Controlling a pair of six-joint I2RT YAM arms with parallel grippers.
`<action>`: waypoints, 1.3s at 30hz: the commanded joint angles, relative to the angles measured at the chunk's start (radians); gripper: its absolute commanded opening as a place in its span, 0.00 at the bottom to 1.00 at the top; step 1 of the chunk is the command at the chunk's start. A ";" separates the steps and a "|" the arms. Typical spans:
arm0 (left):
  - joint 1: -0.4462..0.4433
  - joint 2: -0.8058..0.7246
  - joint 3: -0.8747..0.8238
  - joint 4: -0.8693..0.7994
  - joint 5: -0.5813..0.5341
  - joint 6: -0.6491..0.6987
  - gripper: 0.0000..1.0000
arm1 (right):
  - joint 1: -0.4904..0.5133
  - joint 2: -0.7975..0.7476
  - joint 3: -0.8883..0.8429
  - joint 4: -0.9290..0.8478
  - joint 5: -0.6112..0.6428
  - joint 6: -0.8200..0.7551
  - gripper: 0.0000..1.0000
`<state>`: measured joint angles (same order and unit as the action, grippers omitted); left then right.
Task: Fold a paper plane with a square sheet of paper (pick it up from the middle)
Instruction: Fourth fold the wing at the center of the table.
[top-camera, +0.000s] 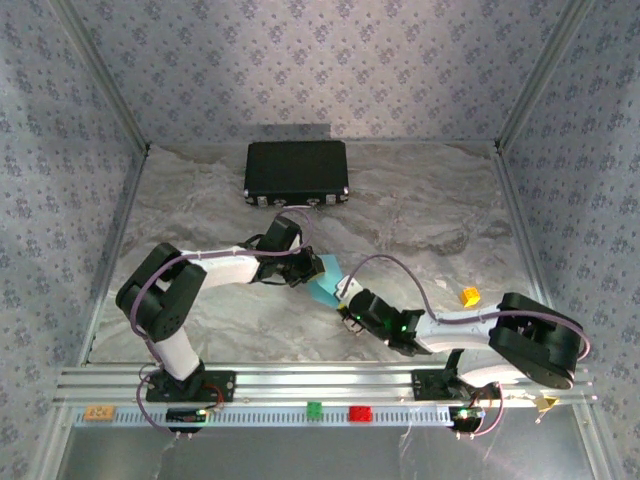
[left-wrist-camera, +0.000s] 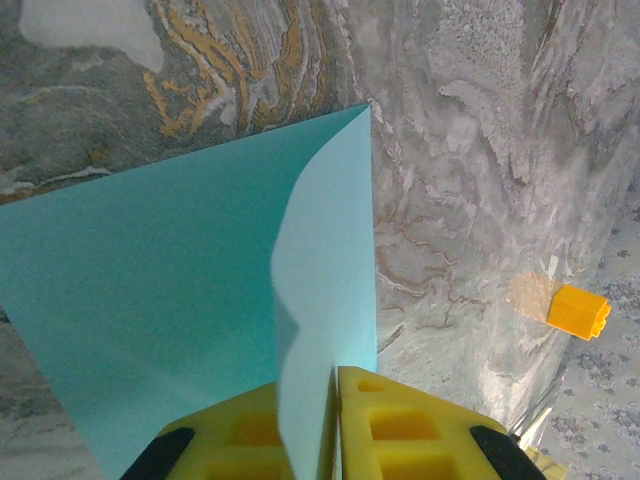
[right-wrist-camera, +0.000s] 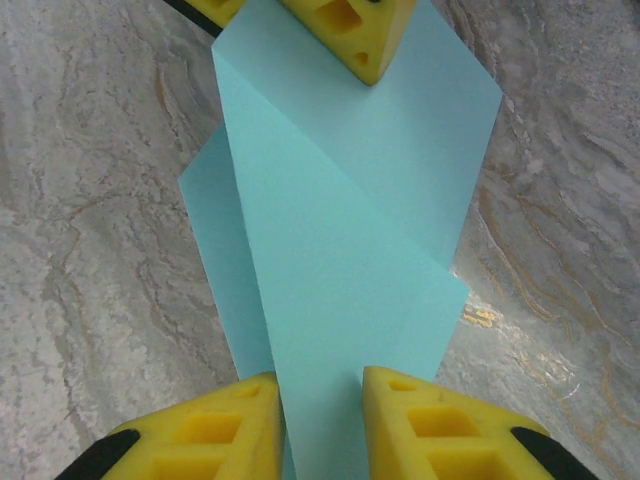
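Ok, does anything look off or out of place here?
The blue paper is folded on a slant and its layers do not line up at the edges, so it looks lopsided. A small orange block also lies loose on the right side of the table.

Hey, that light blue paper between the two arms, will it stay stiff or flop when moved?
Probably floppy: the sheet of paper curls in a wavy flap at the left pincer. Its creases likely stiffen it somewhat along the folds. Thin and light, it may slide through the open right pincer.
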<state>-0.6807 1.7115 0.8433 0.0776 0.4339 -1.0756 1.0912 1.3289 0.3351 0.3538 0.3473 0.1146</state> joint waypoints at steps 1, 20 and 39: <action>-0.002 -0.012 0.031 -0.021 0.014 -0.010 0.11 | 0.015 0.015 0.030 -0.017 0.056 -0.026 0.28; -0.002 -0.004 0.040 -0.031 0.014 -0.009 0.11 | 0.053 0.036 0.032 0.010 0.153 -0.065 0.29; -0.002 0.002 0.042 -0.036 0.012 -0.006 0.11 | 0.068 0.052 0.037 0.028 0.164 -0.068 0.18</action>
<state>-0.6807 1.7115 0.8616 0.0593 0.4339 -1.0756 1.1526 1.3712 0.3500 0.3740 0.4915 0.0479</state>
